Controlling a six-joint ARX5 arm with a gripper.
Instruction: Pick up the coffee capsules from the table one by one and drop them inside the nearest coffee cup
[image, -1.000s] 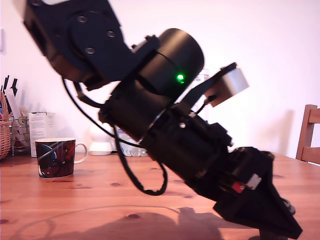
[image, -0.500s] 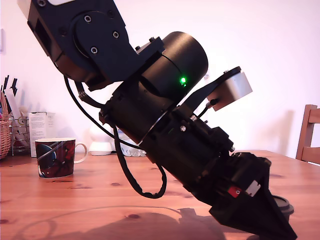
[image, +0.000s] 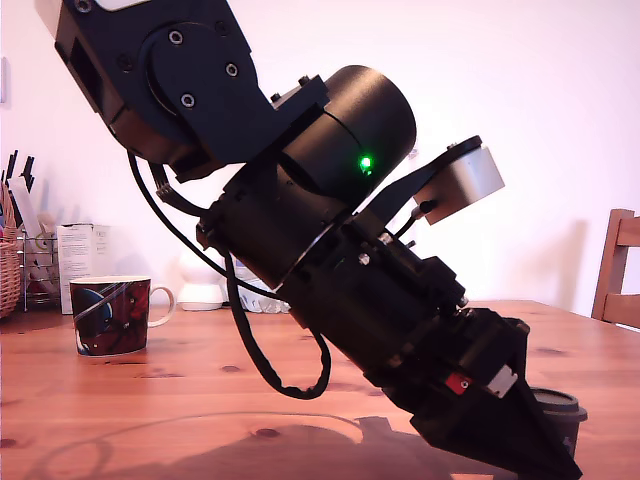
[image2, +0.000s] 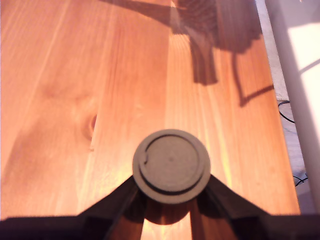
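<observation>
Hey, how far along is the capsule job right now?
Nothing shows as dropped yet; the mug's inside is hidden. In hand: the gripper is closed on one capsule near the table. Left: carry it across to the mug at the exterior view's left and release. No other capsules are visible.

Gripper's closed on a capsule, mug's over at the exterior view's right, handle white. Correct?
One thing is wrong: the mug stands at the exterior view's left, not right, as the exterior view shows. The rest holds: its handle is white, and in the wrist view the gripper grips a capsule from both sides.
</observation>
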